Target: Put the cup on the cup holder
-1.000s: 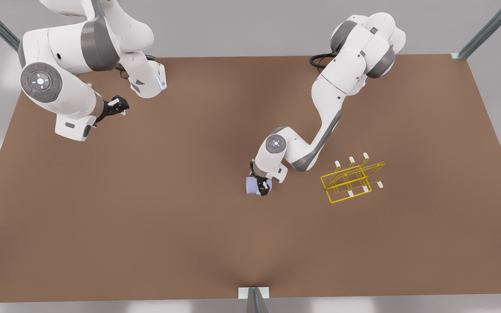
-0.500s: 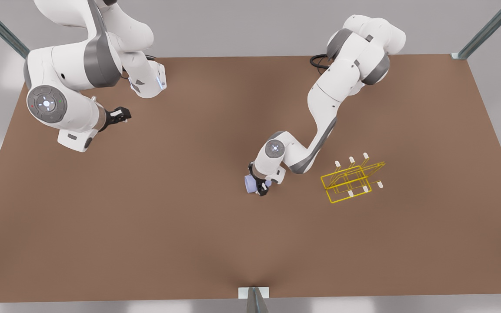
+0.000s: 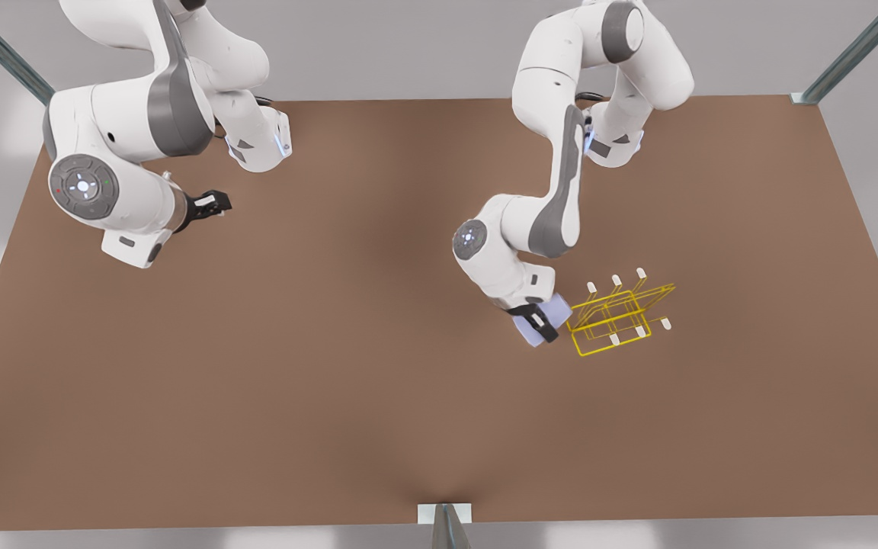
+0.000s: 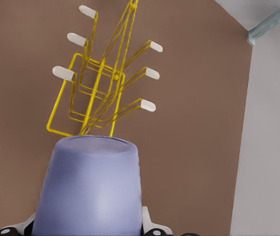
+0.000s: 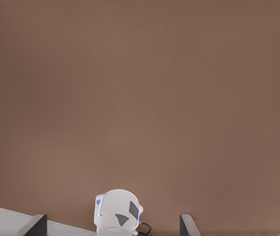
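The pale lavender-blue cup (image 3: 559, 308) is held in my left gripper (image 3: 539, 323), which is shut on it, on the front view's right half of the table. The cup lies tilted just left of the yellow wire cup holder (image 3: 619, 317), almost touching its near corner. In the left wrist view the cup (image 4: 91, 191) is close, closed end pointing at the cup holder (image 4: 100, 83), whose white-capped prongs spread beyond it. My right gripper (image 3: 214, 204) waits at the front view's far left above the table, its fingertips (image 5: 36, 225) apart and open, with nothing between them.
The brown table (image 3: 332, 396) stretches wide around the holder. Metal frame posts (image 3: 850, 53) stand at the back corners, and another post (image 3: 445, 526) at the front edge. The right arm's base (image 5: 118, 211) stands at the table's back edge.
My left gripper carried the cup toward the front view's right, from mid-table to beside the cup holder, and the arm's upper links swung up. The right arm barely shifted.
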